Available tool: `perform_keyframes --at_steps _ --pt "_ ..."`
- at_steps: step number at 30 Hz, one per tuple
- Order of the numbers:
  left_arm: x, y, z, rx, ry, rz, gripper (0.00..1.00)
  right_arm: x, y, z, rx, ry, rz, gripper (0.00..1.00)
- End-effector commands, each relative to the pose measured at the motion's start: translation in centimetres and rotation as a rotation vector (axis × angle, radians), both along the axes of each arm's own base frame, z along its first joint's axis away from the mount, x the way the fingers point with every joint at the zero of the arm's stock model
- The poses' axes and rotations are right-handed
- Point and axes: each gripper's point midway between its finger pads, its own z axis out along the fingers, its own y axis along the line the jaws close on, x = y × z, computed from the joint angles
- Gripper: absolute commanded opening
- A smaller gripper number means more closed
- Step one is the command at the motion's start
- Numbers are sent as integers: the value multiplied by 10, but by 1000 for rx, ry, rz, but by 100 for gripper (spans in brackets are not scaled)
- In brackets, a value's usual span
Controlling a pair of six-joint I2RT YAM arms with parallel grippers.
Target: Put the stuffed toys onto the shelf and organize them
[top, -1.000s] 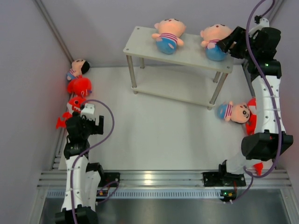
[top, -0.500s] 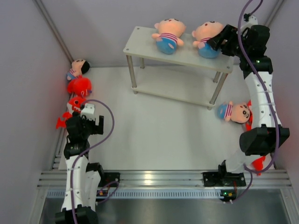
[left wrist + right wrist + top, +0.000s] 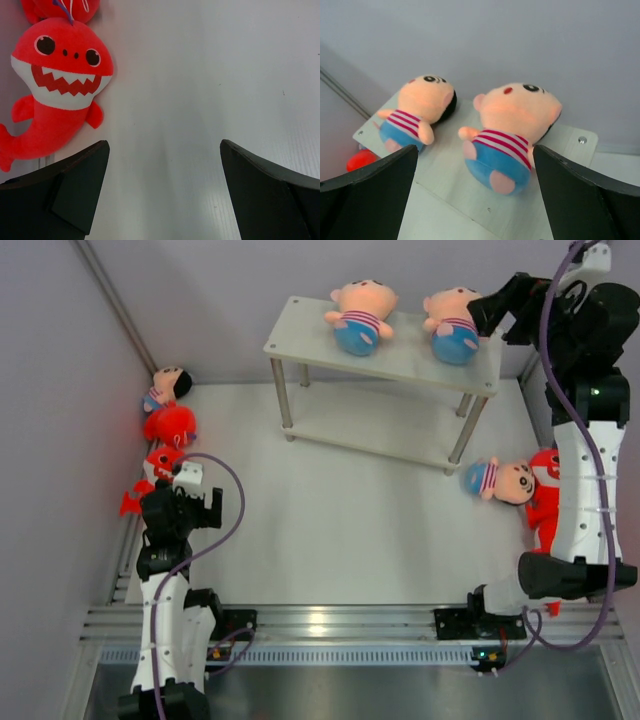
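Up at the shelf [image 3: 300, 337], the right gripper [image 3: 490, 313] hangs with its jaws spread wide and nothing between them. It is just beside a striped doll [image 3: 452, 328] lying at the right end of the top board. A second doll [image 3: 358, 318] lies near it on that board. The left gripper [image 3: 164, 150] is wide open too and empty, low over the counter [image 3: 330, 520] beside a red shark [image 3: 57, 85]. A third doll [image 3: 505, 480] lies on the counter near the shelf's right leg.
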Motion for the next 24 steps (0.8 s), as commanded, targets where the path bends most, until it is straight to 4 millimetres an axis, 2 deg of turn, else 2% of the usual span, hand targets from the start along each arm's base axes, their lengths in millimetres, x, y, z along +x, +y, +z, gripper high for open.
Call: perform_keyframes --at_steps 1,3,5,6,8,9,11,12,16,17,18,20,21,22,23,24 --pt "4 -2 4 6 -28 -22 98 -53 -3 79 -54 -237 -14 99" --pt "4 -1 4 8 -30 -17 99 -70 -8 81 -39 -242 -51 99" --pt "4 -1 4 7 -29 -17 99 -83 -14 74 -28 -231 -92 99" --pt "3 -1 4 9 -29 -16 99 -99 -23 61 -23 -213 -150 99" --pt "3 -2 4 5 -28 -20 99 -115 -35 42 -21 -183 -223 99" --pt "4 -3 2 3 -23 -24 98 -132 -49 18 -6 -137 -312 99" --pt "4 -3 1 2 -19 -28 98 -148 -63 -6 7 -102 -398 99" --pt "4 -3 0 2 -13 -28 99 -163 -72 -26 6 -81 -453 99" --pt "5 0 -3 4 4 -3 98 -191 -88 -79 45 20 -565 99" --pt "5 4 -3 8 7 18 98 -194 -89 -90 53 36 -575 99" --pt "5 5 -3 10 11 26 98 -195 -91 -115 53 79 -588 99" --pt "7 6 0 24 16 25 99 -196 -95 -148 31 157 -617 99" --pt "9 9 1 49 33 19 98 -196 -102 -179 15 232 -662 99" --pt "7 10 -1 62 68 14 98 -195 -104 -196 6 274 -673 99" --pt "14 16 12 104 78 8 98 -195 -106 -225 -9 342 -690 100" --pt "15 24 14 134 114 32 98 -195 -108 -239 -7 375 -706 99"
